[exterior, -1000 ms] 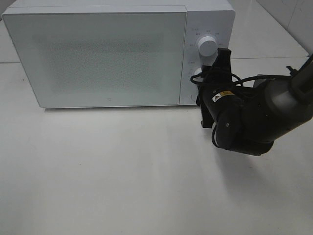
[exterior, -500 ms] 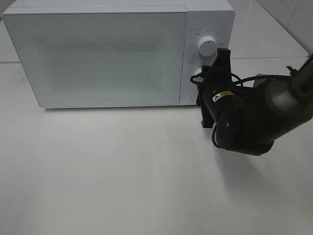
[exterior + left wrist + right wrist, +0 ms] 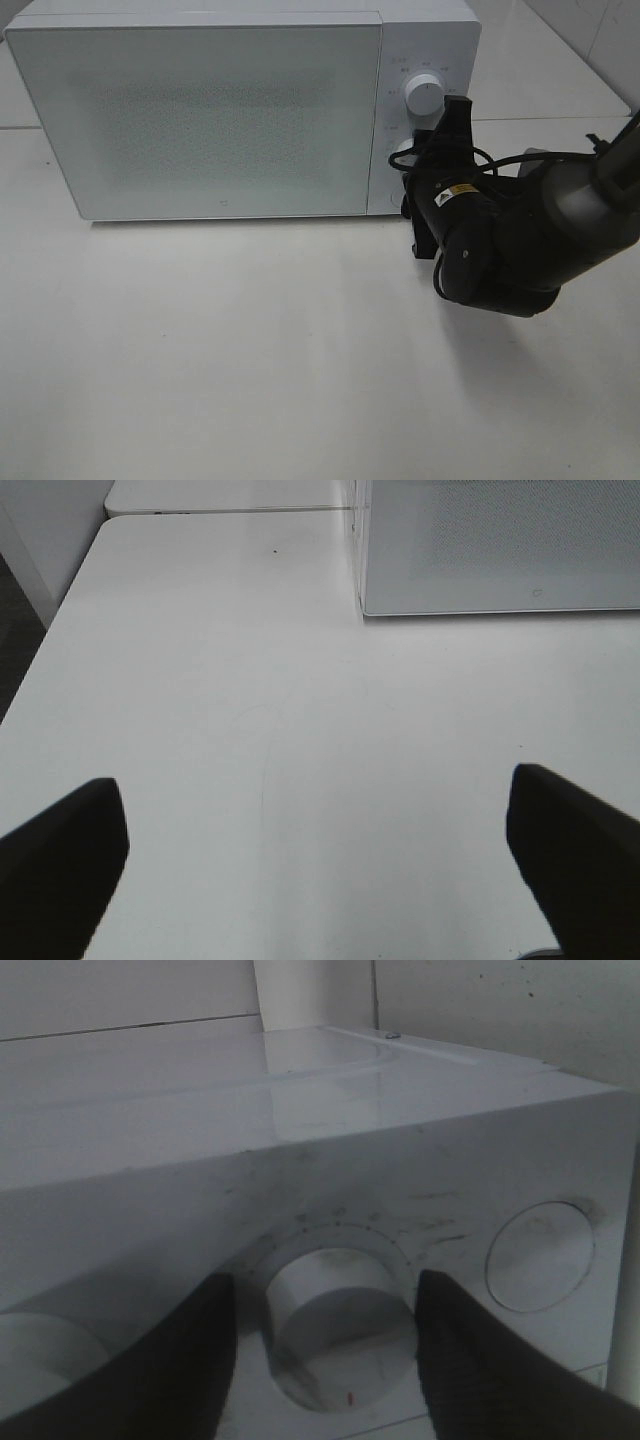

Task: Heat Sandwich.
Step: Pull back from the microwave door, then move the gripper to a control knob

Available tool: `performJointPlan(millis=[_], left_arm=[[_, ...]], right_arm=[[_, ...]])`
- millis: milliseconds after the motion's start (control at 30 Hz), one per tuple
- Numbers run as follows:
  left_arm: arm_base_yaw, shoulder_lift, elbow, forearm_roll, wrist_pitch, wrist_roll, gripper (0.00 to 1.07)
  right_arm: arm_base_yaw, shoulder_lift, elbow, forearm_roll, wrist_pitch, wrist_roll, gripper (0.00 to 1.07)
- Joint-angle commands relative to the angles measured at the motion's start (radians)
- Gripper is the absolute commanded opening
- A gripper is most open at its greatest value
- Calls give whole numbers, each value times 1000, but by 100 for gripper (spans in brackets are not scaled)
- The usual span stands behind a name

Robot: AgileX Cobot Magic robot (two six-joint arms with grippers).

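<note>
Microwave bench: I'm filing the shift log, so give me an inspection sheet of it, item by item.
Surface: white table, faint curved scuff.
Job's things: sandwich not seen; microwave door shut.
Clutter: nothing seen.
Grippers: left gripper open, empty; right gripper open, fingers either side of a dial.
Cables: black cable looped on right wrist.
Surroundings: pale tiles beyond microwave.

Left tool (image 3: 312, 780) spread wide; right tool (image 3: 322, 1280) parted.

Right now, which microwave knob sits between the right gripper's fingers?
The lower knob, flanked by the right gripper's fingers; the upper knob stands clear.
</note>
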State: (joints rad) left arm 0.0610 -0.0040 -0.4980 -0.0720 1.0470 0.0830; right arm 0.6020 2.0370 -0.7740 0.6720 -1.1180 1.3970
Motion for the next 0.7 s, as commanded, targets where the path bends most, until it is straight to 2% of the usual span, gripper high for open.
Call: performJointPlan(millis=[33, 100, 167, 467, 700], left_arm=[[4, -26, 4, -4, -10, -8, 98], [4, -26, 4, -4, -10, -8, 98], [4, -26, 4, -4, -10, -8, 98], [4, -26, 4, -4, -10, -8, 98], [4, -26, 4, -4, -10, -8, 98]], right_arm=[[3, -20, -19, -34, -152, -8, 67], [3, -20, -19, -36, -152, -26, 76], [3, -20, -19, -36, -152, -30, 77], [3, -23, -17, -46, -119, -52, 76], [5, -32, 8, -113, -37, -51, 76]])
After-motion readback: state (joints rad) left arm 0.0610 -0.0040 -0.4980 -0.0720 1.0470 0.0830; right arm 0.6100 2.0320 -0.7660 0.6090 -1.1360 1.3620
